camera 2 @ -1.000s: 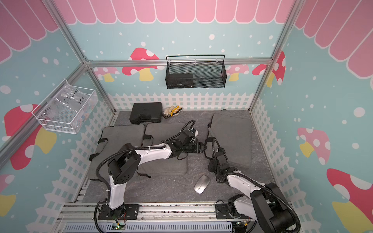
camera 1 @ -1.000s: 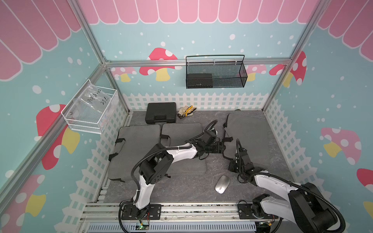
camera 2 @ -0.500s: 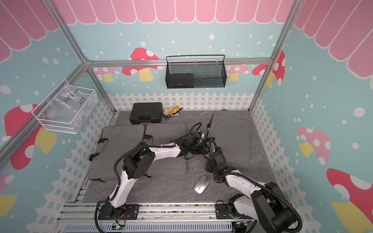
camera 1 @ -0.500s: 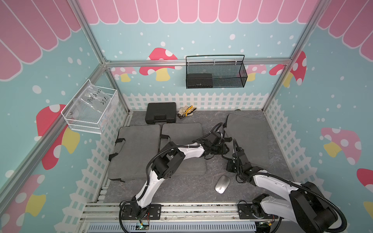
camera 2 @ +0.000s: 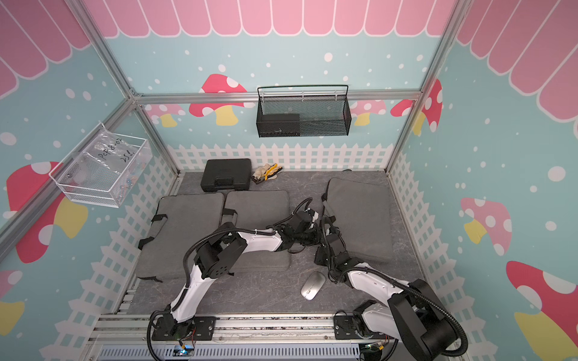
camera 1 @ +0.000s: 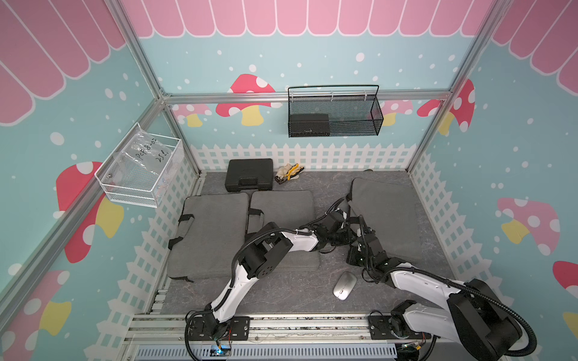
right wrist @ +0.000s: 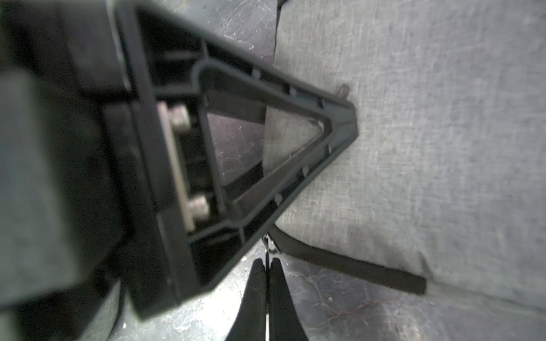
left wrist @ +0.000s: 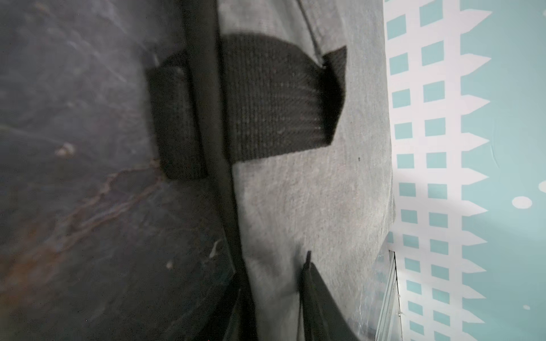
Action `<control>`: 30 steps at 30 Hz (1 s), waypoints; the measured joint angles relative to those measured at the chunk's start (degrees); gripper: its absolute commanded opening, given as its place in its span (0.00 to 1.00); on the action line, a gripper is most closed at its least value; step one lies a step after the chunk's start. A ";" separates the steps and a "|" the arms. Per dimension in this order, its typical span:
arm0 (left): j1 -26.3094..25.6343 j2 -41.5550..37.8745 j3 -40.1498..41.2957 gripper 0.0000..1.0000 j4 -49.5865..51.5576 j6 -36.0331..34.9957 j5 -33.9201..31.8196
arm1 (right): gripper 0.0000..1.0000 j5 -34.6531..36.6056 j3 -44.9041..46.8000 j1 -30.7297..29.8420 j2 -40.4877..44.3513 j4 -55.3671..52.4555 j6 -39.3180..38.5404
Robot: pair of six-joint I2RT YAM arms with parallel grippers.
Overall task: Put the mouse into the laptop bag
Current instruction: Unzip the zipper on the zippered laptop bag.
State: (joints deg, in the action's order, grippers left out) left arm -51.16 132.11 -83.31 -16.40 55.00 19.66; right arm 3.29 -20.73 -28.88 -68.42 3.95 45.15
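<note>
We see the right gripper (right wrist: 267, 265) pinching the zipper pull (right wrist: 269, 247), with the mouse (camera 1: 345, 285) loose near its wrist. The left gripper (left wrist: 274, 283) straddles the laptop bag (left wrist: 310, 192) edge, and we can't tell its grip.

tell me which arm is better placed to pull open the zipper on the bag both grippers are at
Right. The right gripper is shut on the zipper pull at the laptop bag corner; the left gripper only straddles that bag's edge, likely steadying it.

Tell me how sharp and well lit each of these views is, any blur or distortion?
In both top views: sharp, evenly lit, frame posts leaning outward at the wide angle, soft sheen on the mouse. Left wrist view: dim, slightly smeared, though the strap weave on the laptop bag reads. Right wrist view: the left gripper looms close and defocused; the zipper pull is crisper.
</note>
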 measured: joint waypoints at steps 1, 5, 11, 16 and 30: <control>-0.13 -0.39 1.49 0.40 -1.92 0.81 0.00 | 0.00 -0.37 0.37 -0.02 0.33 0.28 0.39; -0.81 -2.64 5.51 0.49 -5.35 2.34 -0.15 | 0.00 -1.09 3.08 -0.22 4.92 1.07 2.51; -0.28 -7.02 6.54 0.56 -3.78 1.60 -0.13 | 0.00 -0.92 4.81 -0.44 11.80 0.22 6.47; 1.95 -8.96 5.84 0.62 0.11 0.07 -0.63 | 0.00 0.57 3.52 -0.48 12.22 -5.66 11.41; 5.95 0.59 -18.58 0.67 16.24 -5.95 -2.84 | 0.00 7.02 3.15 0.81 18.95 -17.46 22.05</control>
State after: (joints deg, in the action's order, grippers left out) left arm -45.21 132.70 -101.89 -0.16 49.06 16.82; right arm 10.31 -17.58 -28.08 -49.47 -13.52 67.20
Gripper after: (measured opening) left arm 0.670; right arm 0.046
